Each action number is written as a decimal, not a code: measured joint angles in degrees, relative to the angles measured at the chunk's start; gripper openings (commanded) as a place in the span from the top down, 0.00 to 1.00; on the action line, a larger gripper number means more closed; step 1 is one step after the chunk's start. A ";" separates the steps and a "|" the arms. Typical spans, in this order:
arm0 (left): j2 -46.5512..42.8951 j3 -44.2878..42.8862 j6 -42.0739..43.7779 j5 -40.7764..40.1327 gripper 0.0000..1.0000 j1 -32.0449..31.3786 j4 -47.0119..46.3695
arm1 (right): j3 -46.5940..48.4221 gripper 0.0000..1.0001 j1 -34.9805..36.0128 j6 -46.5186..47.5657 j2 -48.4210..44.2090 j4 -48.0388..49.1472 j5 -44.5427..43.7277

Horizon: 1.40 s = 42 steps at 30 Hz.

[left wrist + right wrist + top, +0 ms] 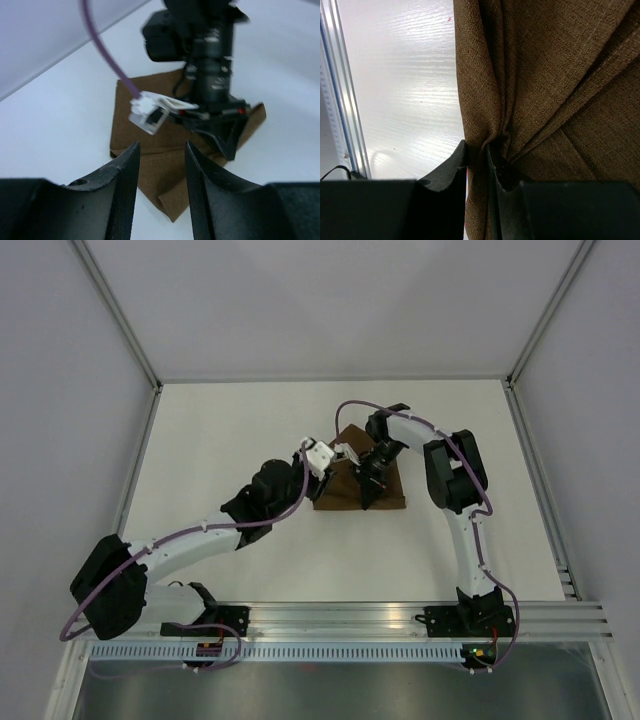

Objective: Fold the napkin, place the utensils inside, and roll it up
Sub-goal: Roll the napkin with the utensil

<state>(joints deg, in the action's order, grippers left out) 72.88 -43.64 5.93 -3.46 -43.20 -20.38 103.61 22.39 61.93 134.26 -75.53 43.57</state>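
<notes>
The right hand pinches the napkin edge, likely for folding. The left hand, at its nine o'clock, hovers with fingers apart, empty.

Bright even light, faint shadows, glare on table, napkin weave sharp

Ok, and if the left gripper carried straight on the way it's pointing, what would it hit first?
Most likely the right gripper: its body lies just ahead of the open jaws of the left gripper. The napkin, pinched by the right gripper, lies lower down; depth is unclear.
</notes>
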 measured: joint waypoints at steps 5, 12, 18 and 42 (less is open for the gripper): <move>1.01 4.17 8.96 -3.48 0.52 -7.93 -0.92 | 2.36 0.87 -0.81 -0.07 2.56 -3.58 1.90; 12.83 3.89 17.27 -5.51 0.50 -15.61 -2.45 | 3.50 0.87 -1.53 -0.20 4.15 -5.79 3.34; 22.27 1.05 21.62 -5.35 0.50 -17.05 -2.38 | 3.74 0.87 -1.95 -0.22 4.57 -6.58 3.80; 35.30 -7.98 26.67 -4.96 0.54 -16.06 -2.56 | 5.95 0.87 -2.27 -0.39 6.51 -8.76 4.63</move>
<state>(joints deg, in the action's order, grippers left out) 108.18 -51.62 32.60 -8.43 -59.27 -22.94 109.56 20.12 61.54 140.77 -84.29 48.21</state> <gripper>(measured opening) 0.477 0.238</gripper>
